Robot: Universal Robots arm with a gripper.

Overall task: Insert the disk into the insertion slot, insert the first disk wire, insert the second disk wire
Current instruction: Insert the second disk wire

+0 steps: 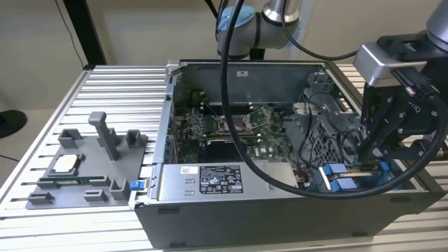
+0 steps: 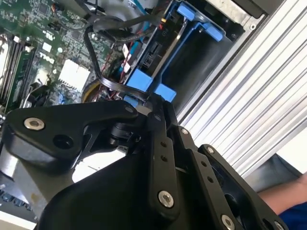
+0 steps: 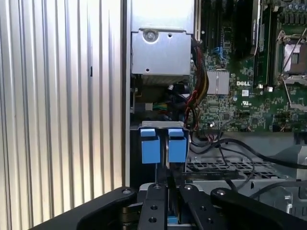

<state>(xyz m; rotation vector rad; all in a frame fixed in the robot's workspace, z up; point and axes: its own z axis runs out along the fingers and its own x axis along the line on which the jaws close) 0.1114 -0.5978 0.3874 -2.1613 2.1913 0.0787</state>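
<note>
The open computer case (image 1: 280, 173) sits on the ribbed aluminium tabletop (image 1: 119, 100), its motherboard (image 1: 238, 126) exposed in the middle. In the exterior view the claw (image 1: 364, 163) hangs at about four o'clock from the motherboard, lowered into the case's near corner on the exterior view's right, just above blue plastic tabs (image 1: 336, 176).

The insertion slot (image 3: 160, 132) lies in that corner, next to the perforated metal cage (image 1: 326, 139) and at about three o'clock from the grey labelled power-supply box (image 1: 220, 181) that runs along the case's front edge. In the first wrist view two blue tabs (image 3: 163, 143) stand side by side at the slot's mouth, with the claw (image 3: 168, 191) directly over them. The disk (image 2: 158, 62) shows in the second wrist view as a blue carrier frame with a dark connector face, sitting in the bay beside the case wall; how deep it is seated I cannot tell.

The fingers (image 3: 158, 206) are drawn together with only a thin gap, and a black cable (image 2: 103, 79) of the case runs past their tips in the second wrist view. More black cables (image 3: 240, 148) trail across the cage.

On the tabletop at nine o'clock from the case stands a grey fixture tray (image 1: 84, 168) with upright posts.
</note>
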